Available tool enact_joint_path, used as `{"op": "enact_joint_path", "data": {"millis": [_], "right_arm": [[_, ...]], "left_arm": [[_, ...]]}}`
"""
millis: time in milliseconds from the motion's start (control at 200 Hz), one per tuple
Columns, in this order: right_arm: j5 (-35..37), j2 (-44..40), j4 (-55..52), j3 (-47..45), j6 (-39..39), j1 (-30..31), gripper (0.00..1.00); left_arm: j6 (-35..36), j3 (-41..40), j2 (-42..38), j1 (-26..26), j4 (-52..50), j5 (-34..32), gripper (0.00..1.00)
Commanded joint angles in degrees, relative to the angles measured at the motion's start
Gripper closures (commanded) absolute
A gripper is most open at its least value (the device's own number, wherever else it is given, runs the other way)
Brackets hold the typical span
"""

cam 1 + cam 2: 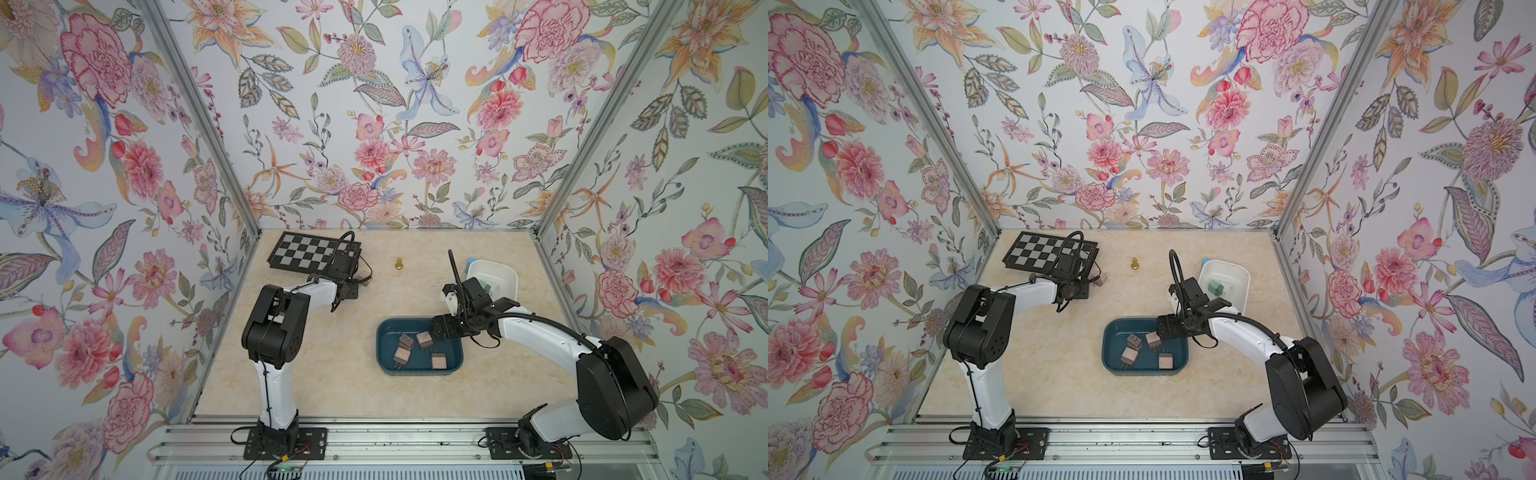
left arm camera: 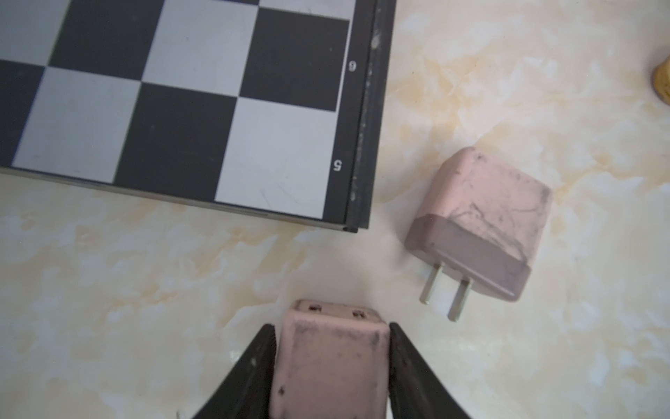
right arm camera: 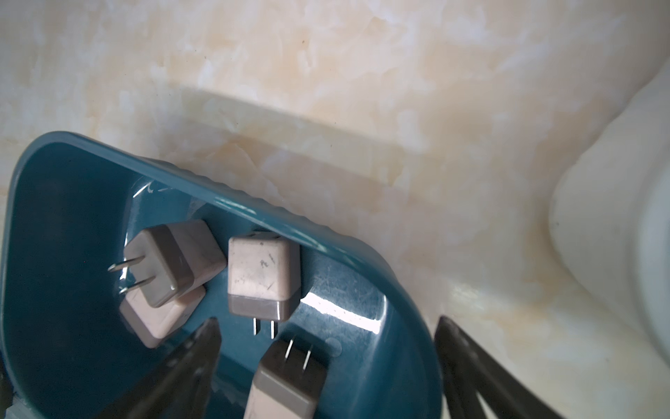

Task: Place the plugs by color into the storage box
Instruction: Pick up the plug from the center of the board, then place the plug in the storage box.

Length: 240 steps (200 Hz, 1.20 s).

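Right wrist view, nearest the bases: what is shown, and why so?

Four dusty-pink cube-shaped plastic plugs (image 3: 263,275) are seen lying in the dark teal plastic tray (image 3: 253,214), two of them stacked. Pink appears to be gathered there. The right gripper (image 3: 328,324) is held over the tray's rim with jaws spread wide and a plug lying loose between them, so it is judged released.

And further out, on the left side?

The left gripper (image 2: 331,328) is clenched on a dusty-pink plug with socket slots (image 2: 326,362). Black fingers (image 2: 253,366) are pressed against two opposite faces, which is judged a sound hold for carrying to the teal tray. Whether it is lifted off the surface cannot be told. A second dusty-pink plug (image 2: 482,217) is left on its side just beside the corner of the black-and-grey chessboard (image 2: 181,109).

Are the green ones accounted for?

A mint-green plug (image 1: 1216,286) is seen in the white plastic bin (image 1: 1245,282) beyond the right arm. Others may be hidden.

The surface and the room?

A cream marbled tabletop (image 1: 332,374) is used. A small gold chess pawn (image 1: 399,264) is stood towards the far edge, and the cell is closed in by floral wallpaper (image 1: 374,124)
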Motion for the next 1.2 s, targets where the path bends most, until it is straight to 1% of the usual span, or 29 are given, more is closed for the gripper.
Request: {"op": "enact_joint_path", "data": {"millis": [0, 95, 215, 395, 505, 595, 635, 660, 761, 861, 976, 1136, 1151, 1196], "right_arm": [[0.6, 0.3, 0.2, 0.8, 0.8, 0.3, 0.06], [0.7, -0.1, 0.2, 0.9, 0.8, 0.3, 0.06], [1.1, -0.6, 0.2, 1.2, 0.8, 0.3, 0.06], [1.0, -1.1, 0.2, 1.7, 0.7, -0.6, 0.06], [0.6, -1.6, 0.2, 1.8, 0.6, -1.2, 0.06], [0.3, -2.3, 0.2, 1.7, 0.4, -2.2, 0.06], [0.2, -2.6, 0.2, 1.8, 0.3, -2.8, 0.06], [0.1, -2.7, 0.2, 1.8, 0.1, -3.2, 0.06], [-0.2, -3.3, 0.2, 1.8, -0.5, -4.8, 0.06], [-0.4, -3.8, 0.2, 1.8, -1.2, -6.5, 0.06], [-1.1, -3.8, 0.2, 1.8, -2.0, -8.2, 0.06], [-1.5, -4.2, 0.4, 1.6, -2.8, -10.1, 0.06], [-1.6, -4.1, 0.4, 1.6, -2.8, -10.2, 0.06], [-1.8, -4.3, 0.4, 1.5, -2.9, -10.7, 0.06]], "left_arm": [[0.5, -0.4, 0.7, 0.5, 0.5, 0.2, 0.52], [0.1, -1.3, -1.2, 0.4, 0.4, 0.8, 0.55], [-0.3, -2.5, -5.5, -0.3, -0.9, 0.9, 0.58], [-1.7, -4.2, -13.4, -4.4, -4.6, -0.3, 0.58], [-4.1, -5.2, -18.1, -8.5, -6.8, -0.9, 0.58], [-7.5, -6.4, -22.0, -12.7, -8.1, -1.1, 0.58], [-9.3, -7.2, -22.9, -14.9, -8.1, -1.1, 0.58], [-10.3, -7.6, -25.3, -16.4, -8.1, -1.2, 0.58], [-14.8, -8.8, -27.9, -22.0, -8.5, -2.2, 0.58], [-19.4, -10.4, -28.9, -26.7, -6.9, -2.3, 0.57], [-24.4, -12.0, -28.2, -32.6, -3.9, -2.5, 0.57], [-27.8, -10.2, -23.9, -40.3, -2.4, -3.6, 0.57], [-27.9, -10.0, -21.8, -40.8, -2.3, -3.5, 0.57], [-27.9, -8.9, -19.5, -42.3, -2.3, -3.7, 0.57]]}}
